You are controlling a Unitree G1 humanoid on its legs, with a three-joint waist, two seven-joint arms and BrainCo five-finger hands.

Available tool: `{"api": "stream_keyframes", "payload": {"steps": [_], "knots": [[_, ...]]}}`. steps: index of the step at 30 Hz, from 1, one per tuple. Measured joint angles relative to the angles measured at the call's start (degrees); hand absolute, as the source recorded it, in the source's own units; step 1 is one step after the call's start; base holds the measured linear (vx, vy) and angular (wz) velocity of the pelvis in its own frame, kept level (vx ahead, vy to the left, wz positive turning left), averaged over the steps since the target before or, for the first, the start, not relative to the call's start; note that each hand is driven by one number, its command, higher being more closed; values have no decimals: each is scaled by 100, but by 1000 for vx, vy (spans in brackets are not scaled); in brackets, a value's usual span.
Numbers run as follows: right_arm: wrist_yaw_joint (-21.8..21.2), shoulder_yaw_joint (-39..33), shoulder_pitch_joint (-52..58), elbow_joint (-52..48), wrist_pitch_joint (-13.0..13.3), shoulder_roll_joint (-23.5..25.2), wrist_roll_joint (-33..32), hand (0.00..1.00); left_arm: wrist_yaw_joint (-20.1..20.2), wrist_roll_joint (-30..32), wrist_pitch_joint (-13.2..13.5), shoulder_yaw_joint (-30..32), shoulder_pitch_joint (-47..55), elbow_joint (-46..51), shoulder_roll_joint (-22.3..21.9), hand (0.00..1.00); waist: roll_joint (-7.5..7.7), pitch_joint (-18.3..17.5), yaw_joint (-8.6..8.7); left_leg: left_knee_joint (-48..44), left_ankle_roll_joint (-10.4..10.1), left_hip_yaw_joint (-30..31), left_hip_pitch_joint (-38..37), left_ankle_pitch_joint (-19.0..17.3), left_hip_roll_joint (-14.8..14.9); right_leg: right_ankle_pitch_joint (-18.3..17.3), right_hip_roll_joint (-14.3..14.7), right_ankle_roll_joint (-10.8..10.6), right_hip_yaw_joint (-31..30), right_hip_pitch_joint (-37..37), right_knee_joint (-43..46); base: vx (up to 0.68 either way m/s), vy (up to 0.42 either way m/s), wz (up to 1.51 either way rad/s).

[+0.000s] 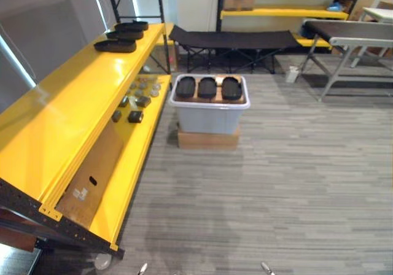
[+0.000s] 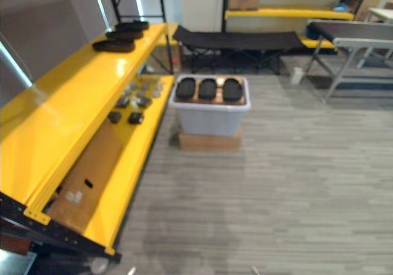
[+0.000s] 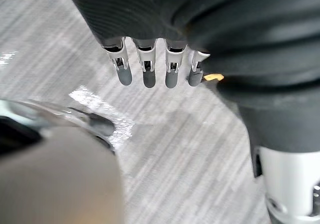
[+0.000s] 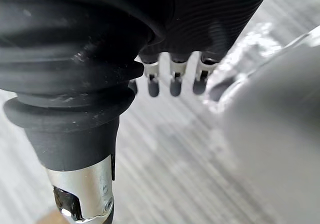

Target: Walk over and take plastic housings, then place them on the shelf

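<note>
- Three black plastic housings (image 1: 207,88) lie side by side in a pale grey bin (image 1: 206,120), on a brown sheet inside it.
- The bin stands on a flat cardboard box (image 1: 207,140) on the grey floor (image 1: 276,183), just beside the end of the yellow shelf (image 1: 67,103).
- Three other housings (image 1: 124,34) lie in a row at the far end of the top board of this shelf.
- On the lower board (image 1: 132,158) I see several small dark parts (image 1: 136,116) and, nearer to the robot, a brown cardboard sheet (image 1: 92,170).
- Behind the bin stands a black folding cot (image 1: 236,40), and to the right of it a grey table (image 1: 356,32).
- The left hand (image 3: 148,71) hangs above the floor, its fingers straight and loose, with nothing in it.
- The right hand (image 4: 175,81) hangs the same way, fingers straight and holding nothing.
- Both hands are well apart from the bin and from the shelf.
</note>
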State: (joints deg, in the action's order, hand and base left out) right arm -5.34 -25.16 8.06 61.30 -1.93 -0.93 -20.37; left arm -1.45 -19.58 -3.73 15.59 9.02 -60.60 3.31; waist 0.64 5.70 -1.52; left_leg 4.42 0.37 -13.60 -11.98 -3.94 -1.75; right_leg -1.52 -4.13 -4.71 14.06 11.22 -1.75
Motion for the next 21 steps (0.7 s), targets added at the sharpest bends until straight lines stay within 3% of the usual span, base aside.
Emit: {"api": "stream_keyframes", "payload": {"steps": [4,11,15,18,21], "knots": [[43,3,-47,-40,208,1,190,0,40,45,11,-6,-11,105,-1,0,27,74,-9,8,5,-69,9,3,-25,-18,-23,18,-10,-30,5,-40,-5,-7],[36,205,-80,-117,191,-92,269,0,232,-26,-15,-118,-185,150,-14,0,-35,278,-16,14,80,-88,224,49,-85,-85,-96,22,-18,-377,206,-41,0,-2],[40,351,-268,-141,192,-92,258,0,189,-265,-2,-124,-264,239,13,0,21,440,-17,7,97,-87,345,59,-96,-86,-105,24,-26,-520,256,3,-2,1],[70,448,-493,-221,233,-92,107,0,22,-275,335,-249,-458,346,17,0,145,746,-57,-100,97,-44,427,57,-107,-96,-126,38,-14,-543,308,7,-7,7],[164,462,-499,-250,378,-92,-108,0,-220,-273,676,-334,-524,451,-68,0,172,791,-75,-142,105,32,519,49,-120,-119,-148,61,-2,-621,369,13,-2,9]]}}
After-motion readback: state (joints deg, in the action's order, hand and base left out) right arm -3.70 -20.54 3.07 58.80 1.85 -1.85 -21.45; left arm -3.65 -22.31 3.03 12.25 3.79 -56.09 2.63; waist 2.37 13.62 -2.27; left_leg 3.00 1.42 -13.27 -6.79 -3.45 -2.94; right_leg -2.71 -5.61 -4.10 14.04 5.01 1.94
